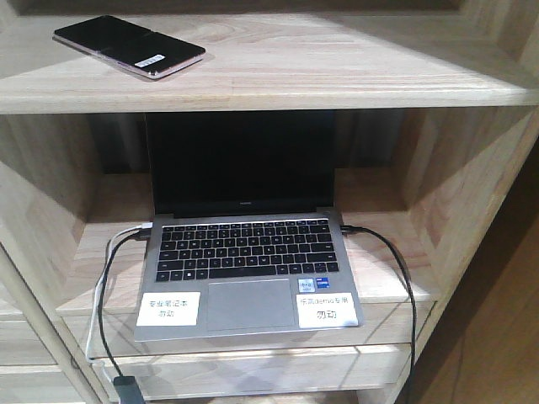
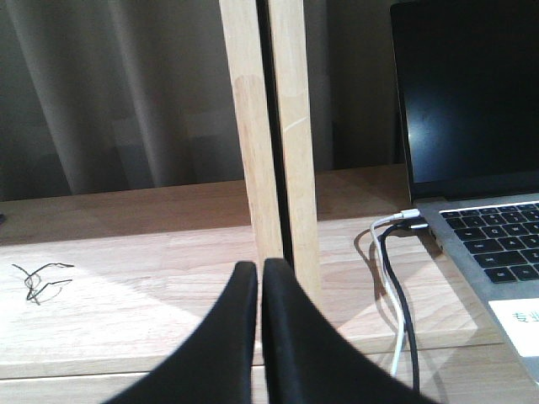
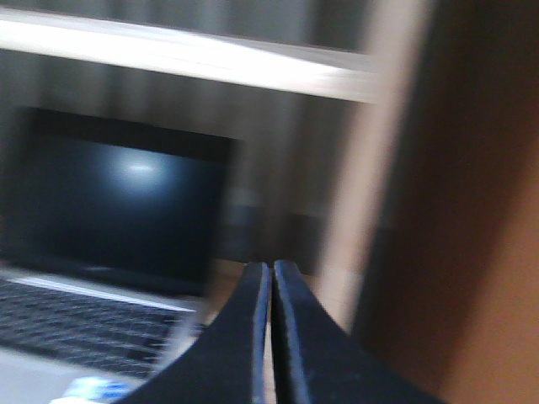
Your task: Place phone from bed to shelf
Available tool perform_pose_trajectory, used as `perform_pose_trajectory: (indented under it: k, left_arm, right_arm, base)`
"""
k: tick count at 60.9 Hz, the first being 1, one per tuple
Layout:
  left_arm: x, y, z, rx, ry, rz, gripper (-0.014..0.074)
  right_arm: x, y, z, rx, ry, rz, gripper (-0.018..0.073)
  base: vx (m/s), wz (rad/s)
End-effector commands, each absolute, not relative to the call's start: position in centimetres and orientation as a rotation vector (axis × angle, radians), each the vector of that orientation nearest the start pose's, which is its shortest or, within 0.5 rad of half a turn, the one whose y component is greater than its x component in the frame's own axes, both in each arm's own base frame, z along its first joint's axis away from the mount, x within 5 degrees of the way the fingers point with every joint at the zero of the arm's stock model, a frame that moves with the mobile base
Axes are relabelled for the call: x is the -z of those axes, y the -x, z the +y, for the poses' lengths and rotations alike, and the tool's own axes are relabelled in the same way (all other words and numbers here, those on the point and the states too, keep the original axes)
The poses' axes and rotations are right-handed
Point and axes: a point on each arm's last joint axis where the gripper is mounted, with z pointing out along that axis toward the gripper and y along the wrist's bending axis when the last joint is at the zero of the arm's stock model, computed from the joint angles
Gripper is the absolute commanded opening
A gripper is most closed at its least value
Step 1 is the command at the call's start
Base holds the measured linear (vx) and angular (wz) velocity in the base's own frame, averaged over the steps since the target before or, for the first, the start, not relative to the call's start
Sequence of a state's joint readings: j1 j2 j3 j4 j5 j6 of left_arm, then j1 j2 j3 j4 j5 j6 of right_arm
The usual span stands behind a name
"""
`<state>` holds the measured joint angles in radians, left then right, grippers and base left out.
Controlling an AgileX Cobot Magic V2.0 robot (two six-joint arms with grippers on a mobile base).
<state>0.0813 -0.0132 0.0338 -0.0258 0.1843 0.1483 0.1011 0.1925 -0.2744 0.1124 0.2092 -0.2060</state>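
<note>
Both pincers are clenched with nothing between them: left pincer [image 2: 259, 273] near a shelf upright, right pincer [image 3: 271, 273] facing the laptop [image 1: 248, 244]. Phone [image 1: 129, 46] lies flat on the shelf [image 1: 337, 76] board above that laptop.

The shelf [image 1: 337, 80] bears the phone [image 1: 128, 47] above, an open laptop [image 1: 248, 261] below
</note>
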Motion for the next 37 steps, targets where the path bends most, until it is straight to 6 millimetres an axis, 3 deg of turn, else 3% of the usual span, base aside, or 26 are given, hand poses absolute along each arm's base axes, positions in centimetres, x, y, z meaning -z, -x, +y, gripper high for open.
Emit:
perform_pose_trajectory:
  k: [1,20,37]
  left_arm:
    - [-20.0,-5.5,0.4,-0.146,-0.023,1.583,0.0001]
    - [-20.0,-5.5,0.4,-0.146,-0.023,1.583,0.0001]
    - [-20.0,-5.5,0.4,-0.146,-0.023,1.583,0.0001]
  right_arm:
    - [-27.5,-6.2,0.4,-0.001,0.098,1.477,-0.0008]
    - [-20.9,-5.5,0.2,-0.021,0.028,1.43,-0.0008]
    - [-20.4,-5.6,0.2,-0.022,0.037,1.493,-0.0008]
  base:
    - [0.0,0.0]
    - [0.0,0.0]
    - [0.0,0.0]
